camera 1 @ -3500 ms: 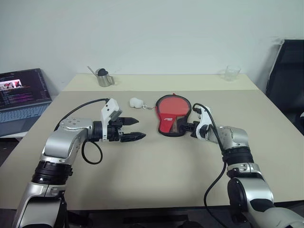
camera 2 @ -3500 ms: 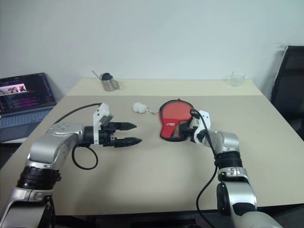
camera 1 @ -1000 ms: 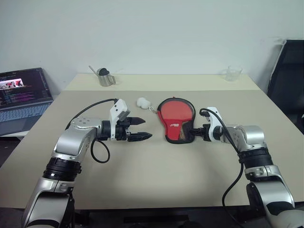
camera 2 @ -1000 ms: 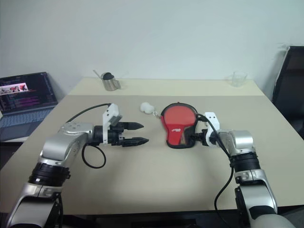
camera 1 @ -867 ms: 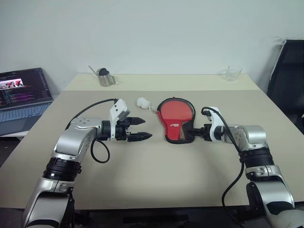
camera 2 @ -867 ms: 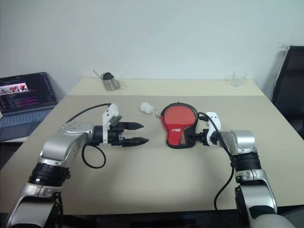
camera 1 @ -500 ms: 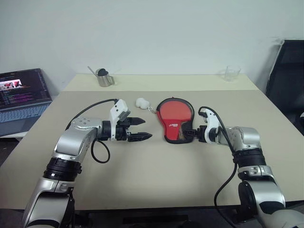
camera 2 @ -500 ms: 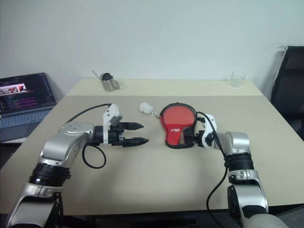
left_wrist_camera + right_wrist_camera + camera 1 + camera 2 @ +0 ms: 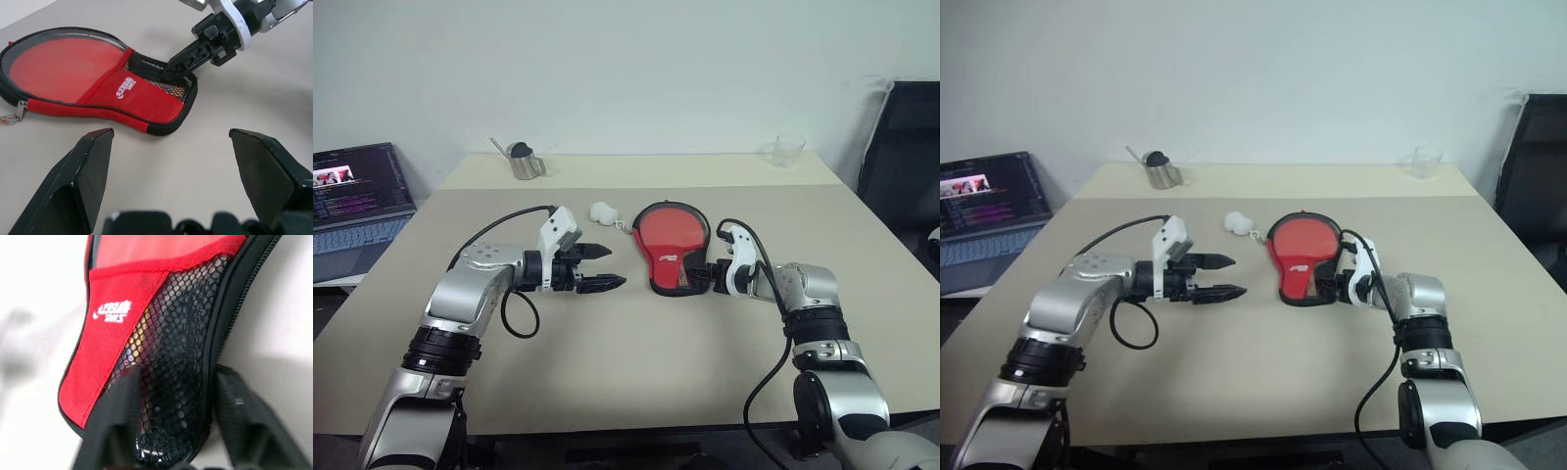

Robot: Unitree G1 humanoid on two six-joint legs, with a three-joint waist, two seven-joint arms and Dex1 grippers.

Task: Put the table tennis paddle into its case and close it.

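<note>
- the right gripper (image 9: pixel 702 277) has edged in since a second ago; its fingers now straddle the handle end of the paddle-shaped black-and-red fabric case (image 9: pixel 672 245), grip uncertain.
- the left gripper (image 9: pixel 603 266) waits spread open, empty.
- the red-faced table tennis paddle (image 9: pixel 58 61) looks already inside; the closing is probably what remains.

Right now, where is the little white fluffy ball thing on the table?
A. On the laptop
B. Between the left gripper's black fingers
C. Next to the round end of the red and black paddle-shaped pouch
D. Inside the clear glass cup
C: the white fluffy charm lies on the table just beside the round end of the red and black pouch, apart from the left gripper.
</note>
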